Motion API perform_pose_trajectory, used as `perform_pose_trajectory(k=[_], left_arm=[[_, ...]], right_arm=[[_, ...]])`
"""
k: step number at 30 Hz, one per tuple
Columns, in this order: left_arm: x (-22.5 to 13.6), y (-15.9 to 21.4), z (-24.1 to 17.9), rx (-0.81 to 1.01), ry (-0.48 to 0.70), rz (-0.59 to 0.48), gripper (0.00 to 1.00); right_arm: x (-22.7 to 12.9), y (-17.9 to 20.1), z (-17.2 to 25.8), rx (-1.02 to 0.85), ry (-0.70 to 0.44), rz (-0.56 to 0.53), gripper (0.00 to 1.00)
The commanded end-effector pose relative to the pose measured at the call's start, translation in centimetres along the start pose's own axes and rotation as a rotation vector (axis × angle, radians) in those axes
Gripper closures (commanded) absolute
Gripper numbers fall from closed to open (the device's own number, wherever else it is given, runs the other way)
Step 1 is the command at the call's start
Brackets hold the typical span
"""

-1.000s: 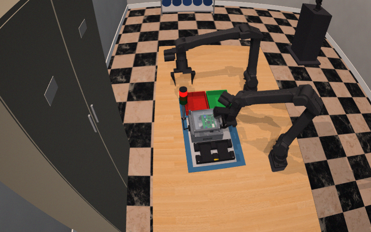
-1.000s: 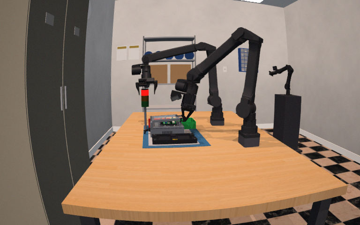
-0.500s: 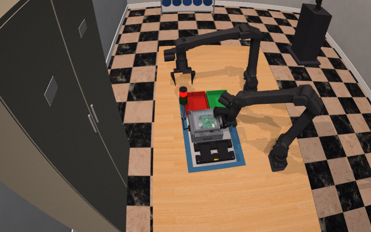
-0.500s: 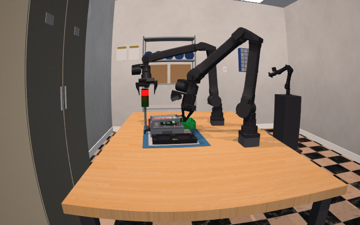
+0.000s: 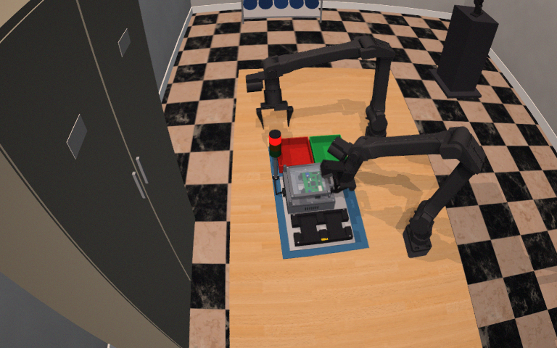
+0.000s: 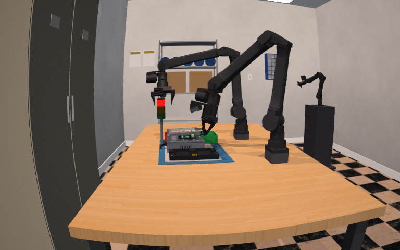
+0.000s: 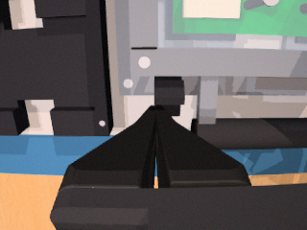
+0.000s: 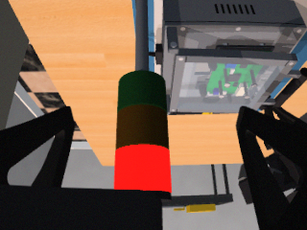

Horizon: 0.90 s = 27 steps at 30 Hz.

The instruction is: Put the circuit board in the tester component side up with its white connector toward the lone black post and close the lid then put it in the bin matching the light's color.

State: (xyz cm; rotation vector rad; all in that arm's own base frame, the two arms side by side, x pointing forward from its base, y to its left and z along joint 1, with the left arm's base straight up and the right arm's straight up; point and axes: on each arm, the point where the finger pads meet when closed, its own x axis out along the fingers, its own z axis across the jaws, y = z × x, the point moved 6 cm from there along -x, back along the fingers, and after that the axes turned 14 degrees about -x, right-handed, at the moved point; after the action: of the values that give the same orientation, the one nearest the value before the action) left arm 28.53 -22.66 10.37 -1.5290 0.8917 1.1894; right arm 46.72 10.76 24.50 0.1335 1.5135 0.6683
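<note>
The circuit board sits mid-frame under the lid, signal light red; left end effector closed, empty; right end effector wide, empty; opening and red-binning remain.

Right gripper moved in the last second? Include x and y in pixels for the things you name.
No. The black two-fingered right gripper (image 5: pixel 275 119) (image 6: pixel 162 100) (image 8: pixel 154 115) holds the same place just behind the red-lit signal tower (image 5: pixel 275 143) (image 6: pixel 161 109) (image 8: pixel 143 134) in the exterior view.
</note>
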Motion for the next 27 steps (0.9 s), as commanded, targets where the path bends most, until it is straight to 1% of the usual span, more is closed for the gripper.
perform_pose_trajectory(k=[1,11,13,15,17,18,25,27], left_arm=[[3.8,1.0,0.4,0.004,-0.038,0.027,1.0],[4.4,1.1,0.4,0.004,-0.042,0.029,1.0],[1.8,-0.5,-1.2,-0.007,-0.002,0.002,1.0],[1.8,-0.5,-1.2,-0.007,-0.002,0.002,1.0],[-0.3,-0.8,-1.0,-0.009,-0.008,0.006,1.0],[-0.7,-0.8,-1.0,-0.009,-0.008,0.006,1.0],[-0.8,-0.9,-1.0,-0.008,-0.009,0.007,1.0],[-1.3,-1.6,-1.0,-0.022,-0.013,0.013,1.0]], right_arm=[[-1.6,1.0,1.2,-0.024,-0.035,-0.007,0.0],[-1.6,1.0,1.2,-0.024,-0.035,-0.007,0.0],[-1.6,1.0,1.2,-0.024,-0.035,-0.007,0.0],[-1.6,1.0,1.2,-0.024,-0.035,-0.007,0.0],[-1.6,1.0,1.2,-0.024,-0.035,-0.007,0.0],[-1.6,1.0,1.2,-0.024,-0.035,-0.007,0.0],[-1.6,1.0,1.2,-0.024,-0.035,-0.007,0.0],[-1.6,1.0,1.2,-0.024,-0.035,-0.007,0.0]])
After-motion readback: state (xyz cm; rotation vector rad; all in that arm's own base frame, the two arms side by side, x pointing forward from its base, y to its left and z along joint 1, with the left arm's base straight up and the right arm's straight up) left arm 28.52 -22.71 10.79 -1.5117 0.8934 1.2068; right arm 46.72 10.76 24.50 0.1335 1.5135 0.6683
